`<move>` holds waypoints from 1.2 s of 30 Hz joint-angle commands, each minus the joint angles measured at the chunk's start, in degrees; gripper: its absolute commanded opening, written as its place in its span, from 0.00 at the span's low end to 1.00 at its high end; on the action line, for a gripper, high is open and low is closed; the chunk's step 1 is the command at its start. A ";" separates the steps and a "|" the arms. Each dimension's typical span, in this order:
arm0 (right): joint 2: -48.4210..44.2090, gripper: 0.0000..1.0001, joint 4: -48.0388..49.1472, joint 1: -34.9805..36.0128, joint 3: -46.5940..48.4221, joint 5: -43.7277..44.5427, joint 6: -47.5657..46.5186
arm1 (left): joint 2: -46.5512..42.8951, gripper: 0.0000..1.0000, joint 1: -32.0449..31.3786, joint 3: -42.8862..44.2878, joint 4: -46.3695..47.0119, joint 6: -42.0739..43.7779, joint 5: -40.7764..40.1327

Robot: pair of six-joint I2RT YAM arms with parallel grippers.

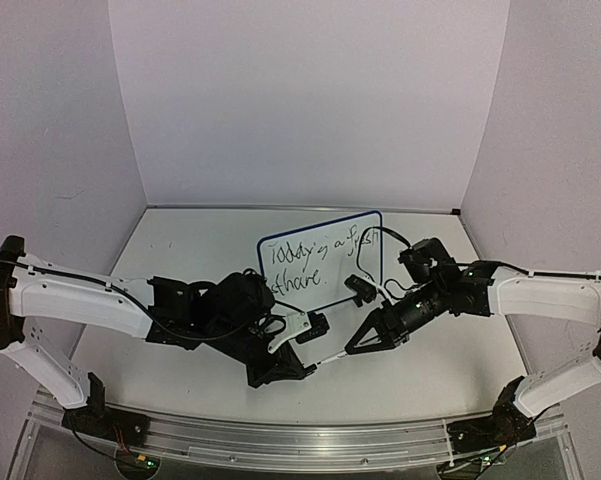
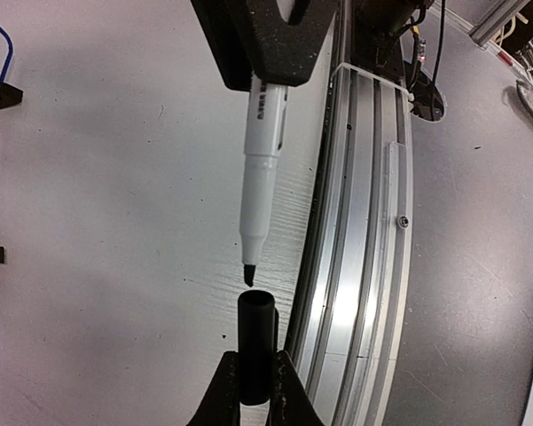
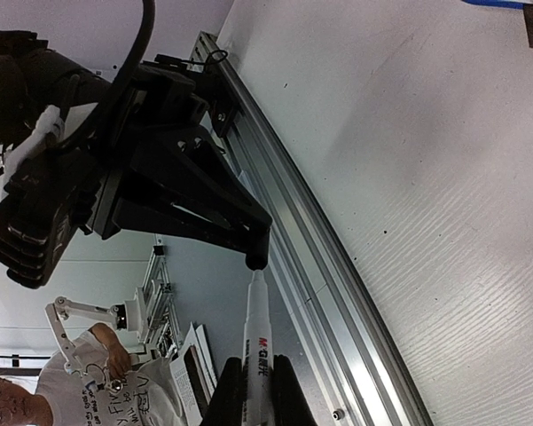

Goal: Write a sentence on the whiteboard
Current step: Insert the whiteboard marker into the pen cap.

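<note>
- Our left pincer (image 2: 254, 380) pinches the cap (image 2: 256, 324), mouth facing the marker pen (image 2: 260, 177).
- Right pincer (image 3: 257, 382) pinches that pen, aligned; we judge recapping next.
- The whiteboard (image 1: 330, 290) carries the sentence (image 1: 315, 250).

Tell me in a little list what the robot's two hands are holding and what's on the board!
left hand: shut on the black cap
right hand: shut on the marker
tip and cap: the marker's bare tip points at the cap's open end, just short of it
cap on marker: not yet
whiteboard: on the table, beyond both hands
sentence: black handwriting, two lines
</note>
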 commanded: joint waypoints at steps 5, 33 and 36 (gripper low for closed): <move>-0.17 0.00 1.05 0.32 0.86 -1.03 -0.27 | -1.49 0.00 -0.30 1.17 1.65 0.71 0.30; 1.12 0.00 1.14 0.29 1.35 -2.31 -0.75 | 0.95 0.00 -0.27 4.88 1.03 3.98 1.67; 1.40 0.00 1.18 0.27 1.42 -2.75 -0.80 | 1.23 0.00 -0.25 5.42 1.16 4.54 1.61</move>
